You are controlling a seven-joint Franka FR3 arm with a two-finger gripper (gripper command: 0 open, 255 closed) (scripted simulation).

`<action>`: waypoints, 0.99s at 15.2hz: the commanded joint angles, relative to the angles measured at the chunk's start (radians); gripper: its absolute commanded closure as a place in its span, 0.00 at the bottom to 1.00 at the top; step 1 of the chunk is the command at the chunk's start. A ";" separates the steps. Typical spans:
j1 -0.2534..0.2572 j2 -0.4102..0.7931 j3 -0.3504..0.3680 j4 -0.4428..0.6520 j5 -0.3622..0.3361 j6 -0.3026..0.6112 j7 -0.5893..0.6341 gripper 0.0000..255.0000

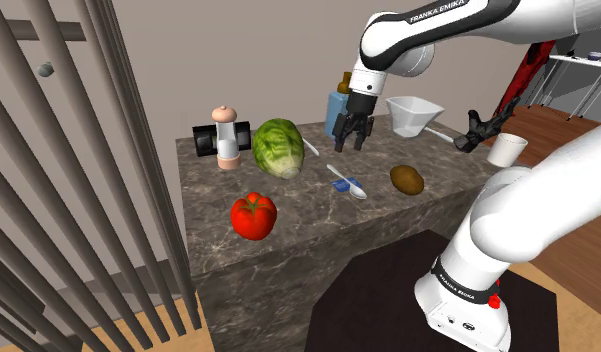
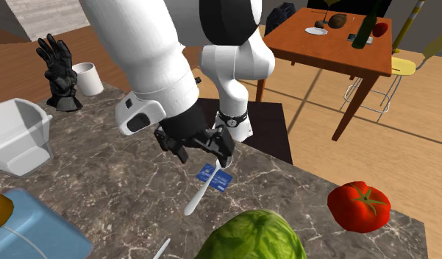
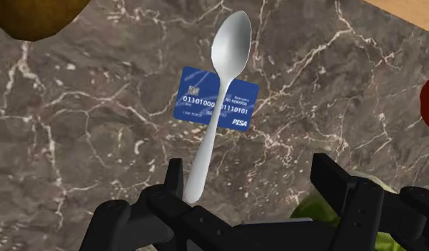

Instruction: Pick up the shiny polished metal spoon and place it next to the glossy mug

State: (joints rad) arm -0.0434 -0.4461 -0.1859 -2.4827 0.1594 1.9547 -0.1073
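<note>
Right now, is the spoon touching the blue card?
Touching. The wrist view shows the spoon lying across the blue card, its handle overlapping the card's face. The second exterior view shows no gap between them.

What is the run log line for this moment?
step: pre-grasp | gripper: open, over spoon | spoon: lying across blue card, not held | mug: apart from spoon

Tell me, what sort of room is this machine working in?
Most likely a home kitchen or dining area: a marbled counter carries a lettuce, a tomato and a potato, and a wooden dining table with a bottle stands nearby.
</note>
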 commanded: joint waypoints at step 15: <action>0.011 0.152 -0.047 -0.084 0.078 0.189 -0.083 0.00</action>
State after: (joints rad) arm -0.0329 -0.2954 -0.2328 -2.5664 0.2367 2.1420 -0.1896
